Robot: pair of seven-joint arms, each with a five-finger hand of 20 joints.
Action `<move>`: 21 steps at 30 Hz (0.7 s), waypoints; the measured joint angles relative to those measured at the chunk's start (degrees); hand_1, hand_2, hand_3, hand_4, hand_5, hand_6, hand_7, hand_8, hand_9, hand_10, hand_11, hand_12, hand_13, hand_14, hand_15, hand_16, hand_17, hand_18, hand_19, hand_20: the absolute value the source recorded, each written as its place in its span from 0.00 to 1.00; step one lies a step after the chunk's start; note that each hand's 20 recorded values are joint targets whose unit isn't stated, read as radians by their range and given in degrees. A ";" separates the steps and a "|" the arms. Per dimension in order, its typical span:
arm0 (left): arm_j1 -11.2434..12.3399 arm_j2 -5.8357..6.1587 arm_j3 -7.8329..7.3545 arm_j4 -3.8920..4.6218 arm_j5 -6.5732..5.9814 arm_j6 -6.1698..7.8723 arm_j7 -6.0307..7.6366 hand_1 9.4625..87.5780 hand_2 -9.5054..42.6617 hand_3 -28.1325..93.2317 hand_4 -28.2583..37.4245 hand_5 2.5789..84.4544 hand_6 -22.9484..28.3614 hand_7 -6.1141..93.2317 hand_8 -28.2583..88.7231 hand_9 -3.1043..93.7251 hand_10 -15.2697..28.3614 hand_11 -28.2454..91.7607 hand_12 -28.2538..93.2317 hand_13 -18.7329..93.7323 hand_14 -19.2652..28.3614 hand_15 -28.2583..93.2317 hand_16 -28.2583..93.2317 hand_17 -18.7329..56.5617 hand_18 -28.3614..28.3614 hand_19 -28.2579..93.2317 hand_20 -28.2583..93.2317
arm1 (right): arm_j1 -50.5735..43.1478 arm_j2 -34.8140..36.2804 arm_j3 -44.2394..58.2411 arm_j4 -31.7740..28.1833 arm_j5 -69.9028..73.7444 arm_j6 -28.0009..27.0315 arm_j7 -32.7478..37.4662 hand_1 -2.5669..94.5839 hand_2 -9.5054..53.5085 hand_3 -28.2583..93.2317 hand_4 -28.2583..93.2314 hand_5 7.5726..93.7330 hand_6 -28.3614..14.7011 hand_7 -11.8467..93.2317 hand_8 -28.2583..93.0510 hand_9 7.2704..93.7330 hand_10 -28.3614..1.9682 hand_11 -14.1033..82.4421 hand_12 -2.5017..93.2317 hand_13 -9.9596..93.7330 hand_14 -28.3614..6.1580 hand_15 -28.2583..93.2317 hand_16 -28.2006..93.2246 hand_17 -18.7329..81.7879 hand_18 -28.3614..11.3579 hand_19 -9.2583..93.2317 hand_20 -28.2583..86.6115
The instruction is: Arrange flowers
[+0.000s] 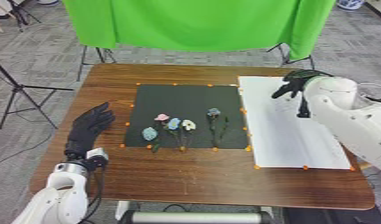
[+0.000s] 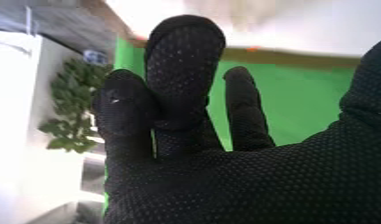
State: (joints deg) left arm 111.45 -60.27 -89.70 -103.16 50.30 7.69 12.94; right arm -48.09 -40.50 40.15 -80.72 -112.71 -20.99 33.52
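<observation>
In the head view, my right hand (image 1: 297,85) is over the far part of the white sheet (image 1: 293,135), with nothing visible in it. The right wrist view gives its black glove (image 2: 231,180) with fingers extended. My left hand (image 1: 90,125) hovers open over the table's left side, fingers straight. On the dark mat (image 1: 173,97) lie a pale blue-green flower (image 1: 150,133), a pink flower (image 1: 162,117), a blue flower (image 1: 173,123), a white flower (image 1: 188,125) and a grey-blue flower (image 1: 214,112). A thin green stem (image 1: 225,127) lies beside the last one.
Orange markers (image 1: 244,111) run along the edges of the mat and sheet on the brown table (image 1: 186,180). A green cloth (image 1: 204,22) hangs beyond the far edge. A tripod (image 1: 19,87) stands off to the left.
</observation>
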 measured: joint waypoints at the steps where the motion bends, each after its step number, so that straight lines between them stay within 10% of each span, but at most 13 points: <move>1: 0.00 -0.01 0.00 0.00 0.00 0.00 0.01 0.17 0.11 0.82 0.01 0.56 0.43 0.22 0.18 0.50 0.64 0.38 0.33 0.49 0.76 0.38 0.23 0.31 0.76 0.31 0.36 | -0.41 -0.09 0.04 0.26 0.09 -0.01 0.29 0.22 0.00 0.75 0.09 0.28 0.75 0.18 0.18 0.37 0.28 0.18 0.13 0.93 0.67 0.71 0.45 0.78 0.29 1.00 0.65; 7: 0.00 -0.04 0.01 0.00 0.01 0.00 0.03 0.18 0.11 0.82 0.01 0.56 0.42 0.23 0.18 0.50 0.64 0.38 0.33 0.49 0.76 0.38 0.23 0.31 0.76 0.31 0.36 | -2.69 -0.59 0.24 1.02 0.45 -0.08 2.35 0.31 0.00 0.78 0.10 0.34 0.75 0.22 0.16 0.45 0.33 0.20 0.14 0.96 0.71 0.71 0.45 0.80 0.32 1.00 0.66; 11: 0.04 -0.07 -0.01 -0.04 0.01 0.01 0.03 0.18 0.11 0.82 0.01 0.56 0.43 0.22 0.18 0.50 0.64 0.38 0.33 0.49 0.76 0.38 0.23 0.31 0.76 0.31 0.36 | -3.76 -0.53 0.21 0.32 0.54 1.29 3.94 0.43 0.00 0.80 0.09 0.51 0.76 0.28 0.13 0.68 0.49 0.27 0.18 0.99 0.76 0.72 0.46 0.84 0.35 1.00 0.71; 21: 0.07 -0.08 -0.02 -0.04 0.03 0.01 -0.07 0.18 0.12 0.82 0.01 0.56 0.44 0.22 0.18 0.50 0.64 0.38 0.33 0.49 0.76 0.38 0.23 0.31 0.76 0.31 0.36 | -7.28 2.21 -3.02 -3.41 -2.41 24.69 3.76 0.63 0.00 0.76 0.06 0.81 0.67 0.36 0.26 0.96 0.64 0.39 0.38 1.00 0.80 0.78 0.45 0.88 0.36 1.00 0.77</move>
State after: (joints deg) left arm 111.52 -60.36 -89.73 -103.20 50.33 7.71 12.87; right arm -55.37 -38.28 37.13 -84.13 -115.12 3.70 37.28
